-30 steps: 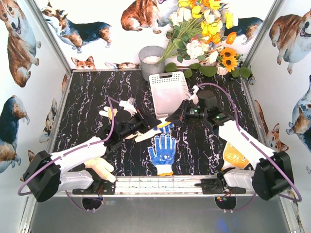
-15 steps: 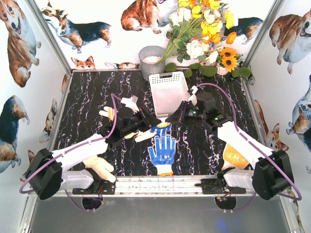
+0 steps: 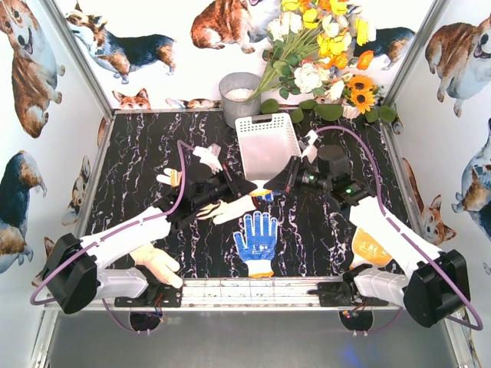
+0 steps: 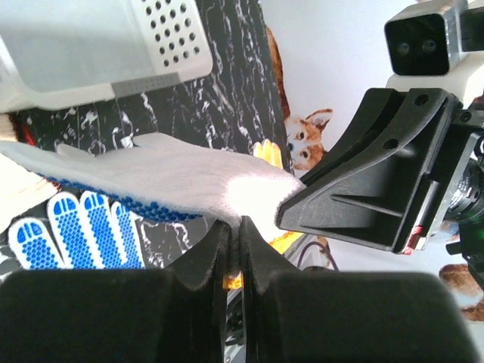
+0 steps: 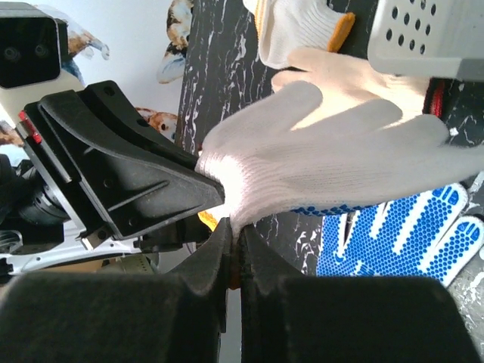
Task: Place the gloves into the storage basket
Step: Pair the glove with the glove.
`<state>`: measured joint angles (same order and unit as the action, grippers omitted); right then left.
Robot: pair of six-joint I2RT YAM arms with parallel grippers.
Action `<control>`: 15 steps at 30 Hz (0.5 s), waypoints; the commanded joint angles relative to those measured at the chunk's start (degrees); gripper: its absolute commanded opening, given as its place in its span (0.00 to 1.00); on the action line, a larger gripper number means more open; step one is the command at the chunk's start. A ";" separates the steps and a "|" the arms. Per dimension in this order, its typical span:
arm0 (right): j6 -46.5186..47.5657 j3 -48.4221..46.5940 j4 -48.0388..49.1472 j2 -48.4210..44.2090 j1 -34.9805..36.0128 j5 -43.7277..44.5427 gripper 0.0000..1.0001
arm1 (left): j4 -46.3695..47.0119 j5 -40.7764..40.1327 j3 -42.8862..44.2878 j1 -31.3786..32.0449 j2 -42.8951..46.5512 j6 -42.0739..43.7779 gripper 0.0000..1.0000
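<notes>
Both grippers pinch the cuff end of one white knit glove (image 3: 261,193) with a blue dotted face, holding it above the table just in front of the white storage basket (image 3: 285,130). My left gripper (image 3: 247,188) is shut on this glove (image 4: 174,178) from the left. The right gripper (image 3: 271,187) is shut on the same glove (image 5: 325,162) from the right. A second blue dotted glove (image 3: 257,238) lies flat on the table below them. A cream glove (image 3: 226,211) lies under the left arm. More gloves (image 3: 205,159) lie further left.
A grey metal bucket (image 3: 239,96) stands behind the basket, with a bunch of flowers (image 3: 322,54) at the back right. A yellowish glove (image 3: 157,264) lies by the left arm's base and an orange one (image 3: 368,249) by the right arm's base.
Both grippers have kept the held glove in nearly the same place. The gloves on the table have not moved.
</notes>
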<state>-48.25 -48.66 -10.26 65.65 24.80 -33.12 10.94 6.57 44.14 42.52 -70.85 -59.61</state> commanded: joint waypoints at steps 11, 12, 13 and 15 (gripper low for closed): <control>4.26 7.93 -3.42 -8.61 1.16 -0.14 0.00 | 0.00 1.45 -8.57 4.18 0.37 -1.42 0.00; 4.25 8.23 -3.86 -8.90 1.33 -0.23 0.00 | -0.44 1.43 -8.77 4.34 0.44 -1.39 0.00; 4.07 8.61 -4.23 -9.15 1.53 -0.31 0.00 | -0.90 1.43 -8.87 4.54 0.61 -1.38 0.00; 3.42 9.63 -4.37 -9.55 2.09 -0.59 0.00 | -1.77 1.43 -9.24 4.98 0.86 -1.51 0.00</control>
<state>-45.08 -40.47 -15.18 58.19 26.22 -33.17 11.75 8.36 36.49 47.00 -70.19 -61.32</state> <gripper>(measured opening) 0.047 0.010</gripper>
